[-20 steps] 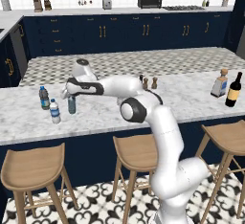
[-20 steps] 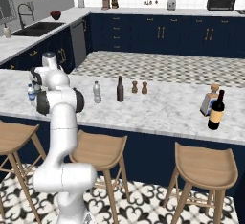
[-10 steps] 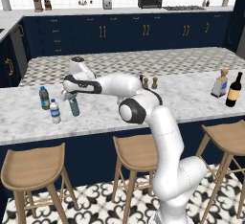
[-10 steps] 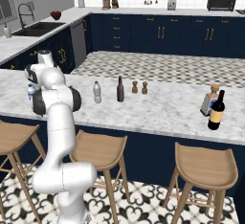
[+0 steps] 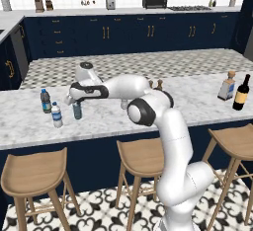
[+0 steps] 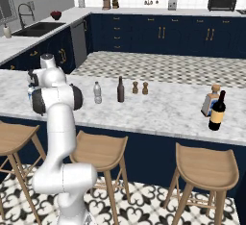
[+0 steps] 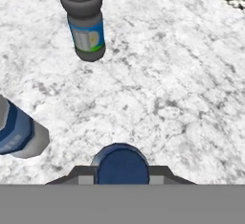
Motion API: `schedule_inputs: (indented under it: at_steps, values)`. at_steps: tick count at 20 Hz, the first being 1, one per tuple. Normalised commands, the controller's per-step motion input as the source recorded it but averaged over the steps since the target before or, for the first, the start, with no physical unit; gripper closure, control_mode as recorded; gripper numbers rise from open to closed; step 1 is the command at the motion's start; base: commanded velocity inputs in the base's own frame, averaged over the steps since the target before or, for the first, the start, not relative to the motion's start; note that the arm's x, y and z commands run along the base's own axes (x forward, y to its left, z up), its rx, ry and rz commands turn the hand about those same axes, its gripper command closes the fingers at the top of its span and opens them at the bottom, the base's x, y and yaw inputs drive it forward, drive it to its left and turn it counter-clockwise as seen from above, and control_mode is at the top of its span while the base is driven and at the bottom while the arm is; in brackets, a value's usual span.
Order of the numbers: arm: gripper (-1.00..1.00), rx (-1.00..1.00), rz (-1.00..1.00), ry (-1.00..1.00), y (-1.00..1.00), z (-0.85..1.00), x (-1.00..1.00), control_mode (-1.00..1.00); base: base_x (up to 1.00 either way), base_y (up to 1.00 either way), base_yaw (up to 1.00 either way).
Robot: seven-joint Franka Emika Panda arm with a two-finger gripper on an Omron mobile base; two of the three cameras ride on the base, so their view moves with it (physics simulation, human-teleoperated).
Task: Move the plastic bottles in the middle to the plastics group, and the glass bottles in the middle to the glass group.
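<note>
Plastic bottles at the far left of the marble counter (image 5: pixel 207 101) come first: a dark one with a blue cap (image 5: pixel 45 100), then a clear one with a blue label (image 5: pixel 57 115) just in front of it. Beside these stands a blue-tinted water bottle (image 5: pixel 77 109), upright, with the gripper (image 5: pixel 77 98) straight above it and shut on its blue cap; the hand view shows the cap (image 7: pixel 120 164) nipped between the two dark tips. The bottle's long axis runs vertically, in line with the hand, and its base looks to be on or just off the marble, close by the plastics group. Judging from that, the next move is simply to let go and lift straight up.

Further right, near the counter's middle, stand a clear greyish water bottle (image 6: pixel 97 93), then a dark brown glass bottle (image 6: pixel 120 90), then two tiny brown shakers (image 6: pixel 139 88). At the far right are a square corked bottle (image 6: pixel 210 101) and a black wine bottle (image 6: pixel 217 111), well apart from the arm.
</note>
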Motion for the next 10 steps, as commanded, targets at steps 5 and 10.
schedule_inputs:
  at_steps: [5, 10]
  values:
    - [1.00, 0.00, 0.00, 0.05, 0.23, 0.00, 0.03, -1.00, 0.00, 0.00, 0.00]
    - [1.00, 0.02, 0.02, 0.05, 0.24, 0.00, 0.00, -1.00, 0.00, 0.00, 0.00]
